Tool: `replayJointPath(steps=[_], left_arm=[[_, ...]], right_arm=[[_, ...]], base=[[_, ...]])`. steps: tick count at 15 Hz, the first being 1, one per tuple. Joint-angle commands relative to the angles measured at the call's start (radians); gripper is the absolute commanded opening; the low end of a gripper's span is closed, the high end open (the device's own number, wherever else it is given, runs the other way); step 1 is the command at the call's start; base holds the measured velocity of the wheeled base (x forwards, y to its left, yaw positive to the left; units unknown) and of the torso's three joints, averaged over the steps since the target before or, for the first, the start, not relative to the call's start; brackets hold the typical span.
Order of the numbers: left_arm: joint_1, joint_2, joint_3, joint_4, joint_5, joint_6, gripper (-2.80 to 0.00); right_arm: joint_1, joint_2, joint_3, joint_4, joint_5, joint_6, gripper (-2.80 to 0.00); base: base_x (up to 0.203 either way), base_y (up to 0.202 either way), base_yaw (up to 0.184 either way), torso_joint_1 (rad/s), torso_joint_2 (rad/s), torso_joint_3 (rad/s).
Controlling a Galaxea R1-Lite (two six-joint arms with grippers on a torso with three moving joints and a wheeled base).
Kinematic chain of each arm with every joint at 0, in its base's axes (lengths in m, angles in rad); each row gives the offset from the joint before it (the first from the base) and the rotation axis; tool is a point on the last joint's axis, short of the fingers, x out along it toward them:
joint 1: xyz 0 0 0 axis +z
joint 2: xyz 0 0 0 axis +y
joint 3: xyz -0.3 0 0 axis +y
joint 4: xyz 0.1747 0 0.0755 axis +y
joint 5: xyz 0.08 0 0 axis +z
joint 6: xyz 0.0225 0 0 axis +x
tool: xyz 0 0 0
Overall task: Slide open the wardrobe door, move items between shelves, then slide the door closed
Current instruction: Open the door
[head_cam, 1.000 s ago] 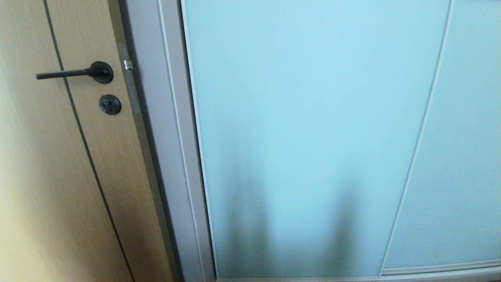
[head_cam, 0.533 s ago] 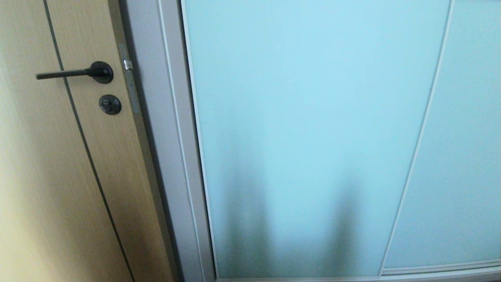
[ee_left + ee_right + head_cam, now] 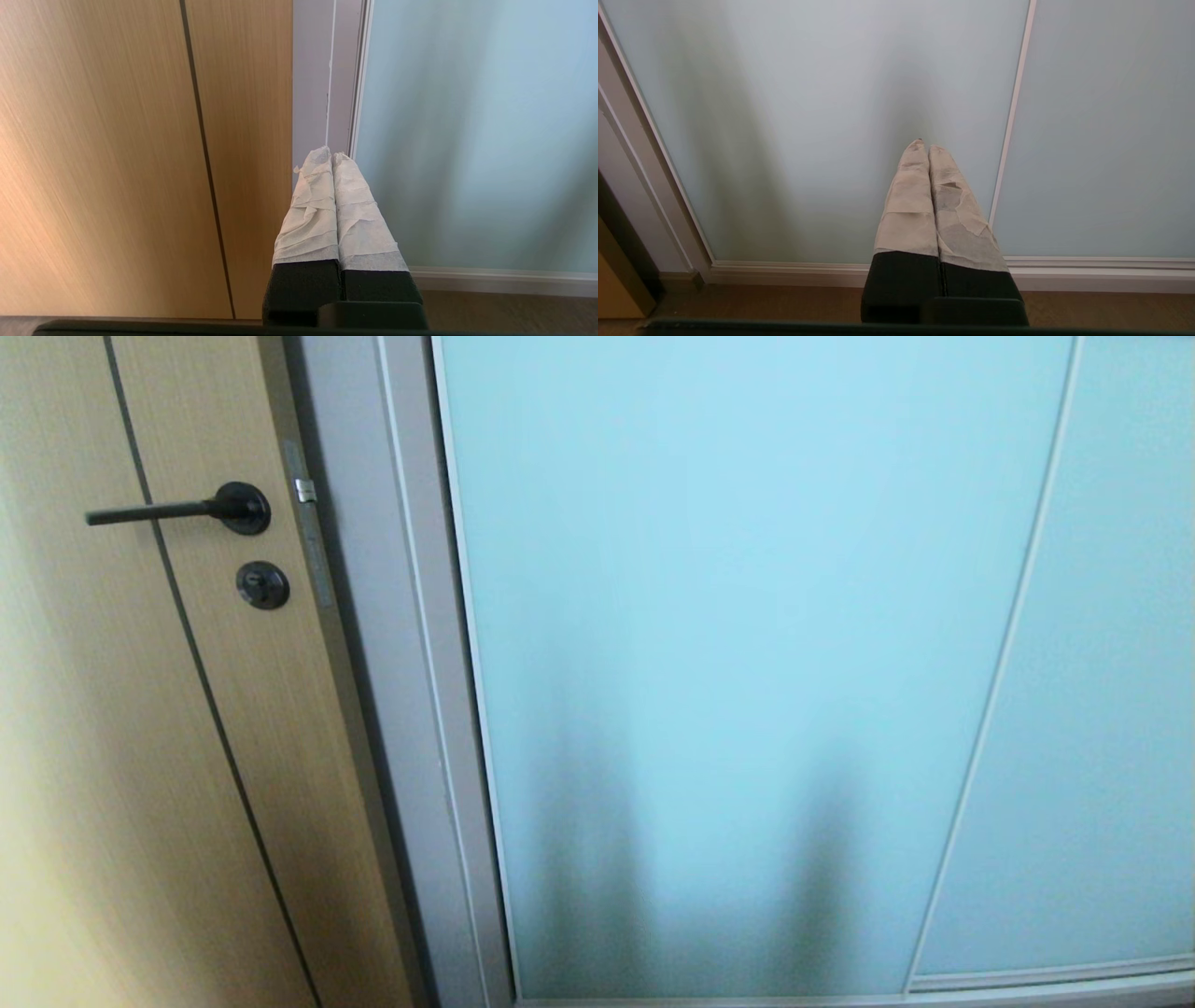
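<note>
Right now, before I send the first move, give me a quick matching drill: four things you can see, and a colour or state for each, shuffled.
Things:
1. sliding wardrobe door
2. lever handle
3. left gripper
4. wooden door

States:
A. black, horizontal
B. light wood grain, with a thin dark vertical line
C. pale aqua frosted glass, closed
D. shut, fingers wrapped in white tape

Pairs: 1-C, 2-A, 3-D, 4-B

Two frosted aqua panels show: the sliding wardrobe door point(image 3: 738, 663) and one more panel point(image 3: 1102, 709) beside it. One wooden door point(image 3: 140, 756) carries one black lever handle point(image 3: 168, 511) and one round lock point(image 3: 262, 585).
</note>
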Motion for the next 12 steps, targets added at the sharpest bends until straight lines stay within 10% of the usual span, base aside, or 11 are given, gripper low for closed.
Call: replayJointPath(steps=[1, 12], left_arm=[[0.000, 0.000, 0.002, 0.000, 0.001, 0.000, -2.80], [0.000, 0.000, 0.002, 0.001, 0.000, 0.004, -2.80]], right_arm=[[0.000, 0.002, 0.002, -0.001, 0.000, 0.001, -2.80], [0.000, 0.002, 0.002, -0.001, 0.000, 0.001, -2.80]], base=[[0.000, 0.000, 0.000, 0.000, 0.00, 0.000], [0.000, 0.000, 0.000, 0.000, 0.00, 0.000]])
